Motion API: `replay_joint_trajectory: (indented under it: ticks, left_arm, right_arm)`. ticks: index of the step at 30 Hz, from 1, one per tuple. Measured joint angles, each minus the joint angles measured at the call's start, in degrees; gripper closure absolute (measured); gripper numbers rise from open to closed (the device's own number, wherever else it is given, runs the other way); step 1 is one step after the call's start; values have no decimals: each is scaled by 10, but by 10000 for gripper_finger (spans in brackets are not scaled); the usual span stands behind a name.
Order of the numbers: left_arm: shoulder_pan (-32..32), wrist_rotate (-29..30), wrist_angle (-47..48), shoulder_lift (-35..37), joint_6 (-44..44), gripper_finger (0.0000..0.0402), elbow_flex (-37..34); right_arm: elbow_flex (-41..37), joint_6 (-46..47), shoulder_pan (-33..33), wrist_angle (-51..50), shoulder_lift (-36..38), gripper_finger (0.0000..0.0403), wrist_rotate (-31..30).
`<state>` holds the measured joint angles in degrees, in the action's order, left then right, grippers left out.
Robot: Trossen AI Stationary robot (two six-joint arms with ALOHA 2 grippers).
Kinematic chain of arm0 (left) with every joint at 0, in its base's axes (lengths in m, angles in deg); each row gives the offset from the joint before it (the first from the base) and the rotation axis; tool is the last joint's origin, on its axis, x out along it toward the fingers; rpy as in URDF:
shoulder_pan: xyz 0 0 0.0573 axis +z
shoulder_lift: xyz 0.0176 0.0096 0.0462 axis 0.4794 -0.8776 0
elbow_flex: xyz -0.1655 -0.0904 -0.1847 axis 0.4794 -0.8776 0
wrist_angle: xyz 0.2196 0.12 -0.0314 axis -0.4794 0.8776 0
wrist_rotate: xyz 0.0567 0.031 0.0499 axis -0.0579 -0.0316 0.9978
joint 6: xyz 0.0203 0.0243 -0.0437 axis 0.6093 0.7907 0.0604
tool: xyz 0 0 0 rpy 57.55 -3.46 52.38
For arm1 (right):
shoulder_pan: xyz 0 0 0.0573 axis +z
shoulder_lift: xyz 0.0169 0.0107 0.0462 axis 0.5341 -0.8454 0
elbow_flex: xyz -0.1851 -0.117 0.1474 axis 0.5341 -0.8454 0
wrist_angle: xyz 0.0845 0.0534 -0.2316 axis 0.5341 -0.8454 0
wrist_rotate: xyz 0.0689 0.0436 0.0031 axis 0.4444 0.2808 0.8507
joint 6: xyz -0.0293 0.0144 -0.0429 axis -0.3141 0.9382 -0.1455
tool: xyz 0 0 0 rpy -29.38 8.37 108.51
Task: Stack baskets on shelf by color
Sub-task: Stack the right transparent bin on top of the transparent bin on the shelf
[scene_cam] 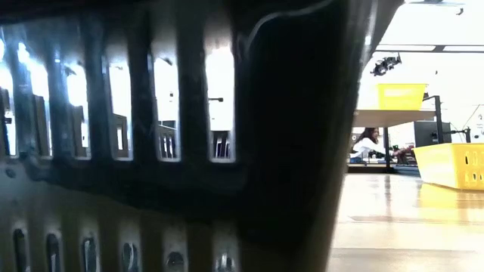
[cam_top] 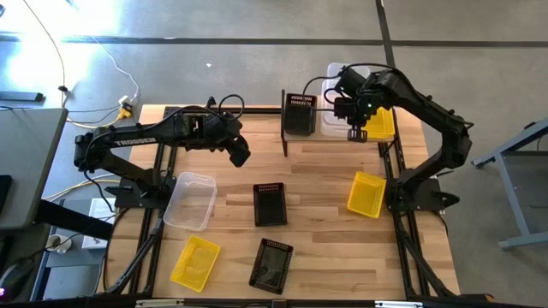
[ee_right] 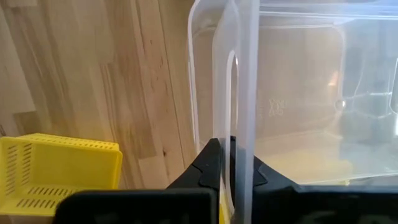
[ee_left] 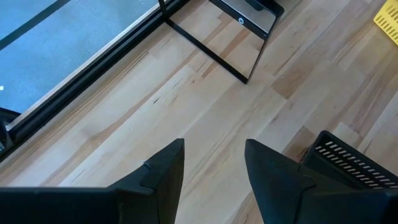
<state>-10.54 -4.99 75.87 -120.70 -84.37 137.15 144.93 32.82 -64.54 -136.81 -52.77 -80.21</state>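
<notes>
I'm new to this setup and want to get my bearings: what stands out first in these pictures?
The right gripper is shut on the wall of a clear tub up at the shelf, where a black basket and a yellow basket already sit. The left gripper hangs open over bare tabletop. More baskets lie scattered there, including another clear tub.

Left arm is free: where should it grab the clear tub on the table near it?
Take the clear tub by one thin side wall, as the right gripper pinches its own clear tub. It sits upright, open side up, so the open left gripper would best descend from above, one finger inside the rim.
</notes>
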Motion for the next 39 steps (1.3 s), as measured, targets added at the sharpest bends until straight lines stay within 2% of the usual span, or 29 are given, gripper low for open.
replay_joint_trajectory:
  ticks: [9, 17, 22, 31, 39]
  left_arm:
    - [0, 0, 0, 0, 0, 241, 0]
    - [0, 0, 0, 0, 0, 241, 0]
    - [0, 0, 0, 0, 0, 241, 0]
    - [0, -2, 0, 0, 0, 241, 0]
    - [0, -60, 5, 0, 0, 241, 0]
  right_arm:
    - [0, -12, 0, -1, 0, 396, 1]
    - [0, -12, 0, -2, 0, 324, -2]
    - [0, -13, 0, -4, 0, 298, -12]
    - [0, 16, 0, -19, 3, 293, -22]
    - [0, 67, 2, -19, 19, 293, -23]
